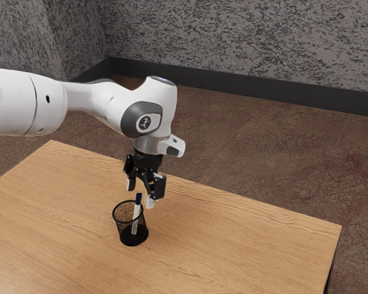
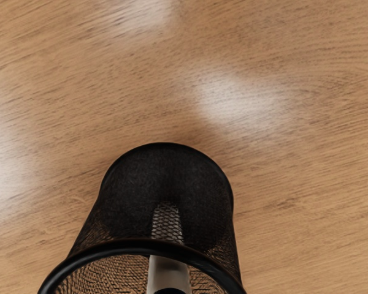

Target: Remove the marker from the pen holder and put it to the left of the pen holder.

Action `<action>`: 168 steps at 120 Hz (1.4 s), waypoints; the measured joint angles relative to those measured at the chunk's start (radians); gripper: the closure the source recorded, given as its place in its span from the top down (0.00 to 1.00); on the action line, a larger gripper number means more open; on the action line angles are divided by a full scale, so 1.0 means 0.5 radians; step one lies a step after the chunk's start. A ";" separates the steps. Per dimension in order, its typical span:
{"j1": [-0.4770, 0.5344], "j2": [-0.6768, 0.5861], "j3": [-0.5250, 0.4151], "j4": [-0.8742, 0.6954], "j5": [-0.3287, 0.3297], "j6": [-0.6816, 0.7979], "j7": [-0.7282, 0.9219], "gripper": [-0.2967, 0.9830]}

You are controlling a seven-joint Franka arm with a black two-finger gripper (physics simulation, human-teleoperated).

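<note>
Marker [image 1: 137, 211], lower part walled in by mesh pen holder [image 1: 125, 230]; jaws apart above; wooden table [image 1: 239, 245] beneath.

Rough wall with mottled grey-and-black texture [image 1: 245, 37] meets a broad dark-grey baseboard [image 1: 264, 85]. Below spreads a patterned reddish-brown carpet [image 1: 257, 147]. The pale-brown wooden surface [image 1: 233, 245] has straight edges and visible grain; soft white reflections gleam on it in the wrist view.
</note>
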 joint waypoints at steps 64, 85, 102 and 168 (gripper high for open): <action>0.000 0.020 0.003 -0.011 0.011 0.002 -0.003 0.28; 0.000 -0.001 0.002 -0.010 0.022 -0.009 0.004 0.20; 0.009 -0.242 0.009 -0.001 0.033 -0.136 0.017 0.18; 0.034 0.115 0.598 0.322 0.125 -1.154 0.017 0.16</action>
